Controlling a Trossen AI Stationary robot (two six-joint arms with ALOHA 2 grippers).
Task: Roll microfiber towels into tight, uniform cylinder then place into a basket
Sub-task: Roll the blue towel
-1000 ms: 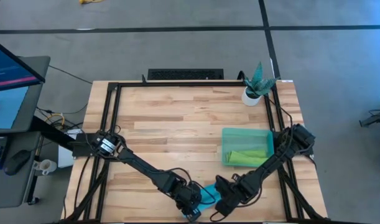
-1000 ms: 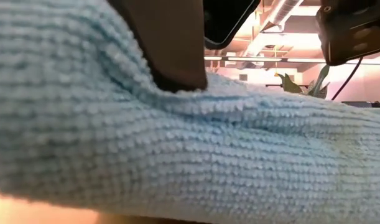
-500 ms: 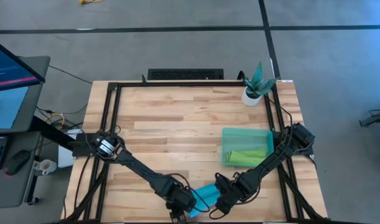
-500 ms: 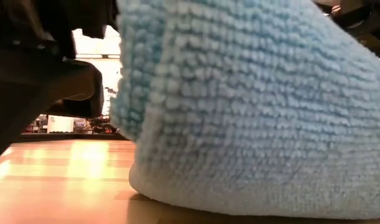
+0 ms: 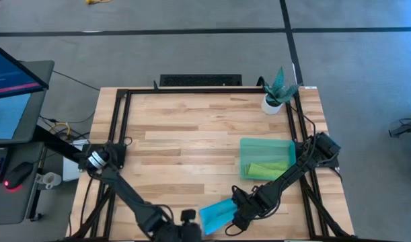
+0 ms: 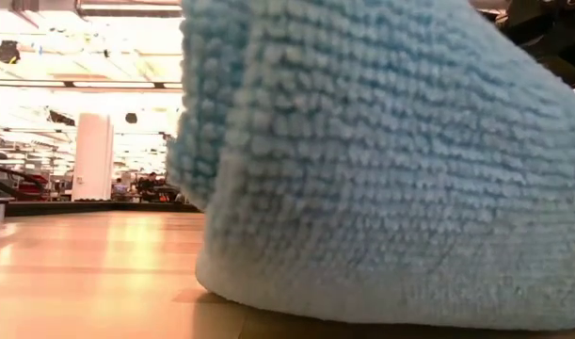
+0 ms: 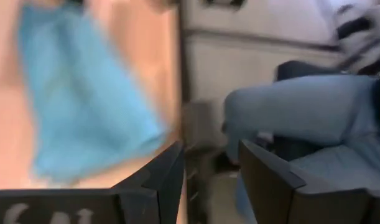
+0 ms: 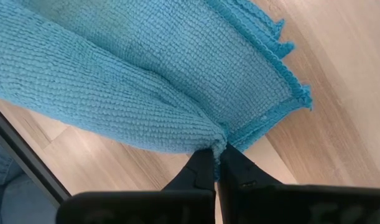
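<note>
The turquoise towel [image 5: 217, 214] lies on the wood near the table's near edge, loosely rolled, with a flat hemmed layer [image 8: 264, 81] spread beside the thick fold. It fills the middle and right of the low view [image 6: 381, 160]. My right gripper [image 5: 234, 220] is shut on its right end. My left gripper [image 7: 209, 149] stands open just left of the towel, at the near edge [image 5: 186, 220], with nothing between its fingers. The lime green towel [image 5: 269, 169] lies rolled in the green basket [image 5: 248, 144]. My right gripper pinches the end of the towel's thick rolled fold [image 8: 202, 138] between its two fingers, beside the hemmed corner. The fingers come from above, pointing steeply down. The towel rests on the table, slack.
A white pot with a plant [image 5: 275, 99] stands at the far right corner. A black frame [image 5: 124, 107] runs around the tabletop. A person's legs in jeans [image 7: 289, 118] show beyond the near edge. Bare wood [image 5: 185, 134] spans the middle and left.
My left gripper has let go of the towel's left end and opened. It has drawn back from the towel toward the table's near left, rising and rolling. The towel's left end now lies free on the table; the right end stays pinched.
</note>
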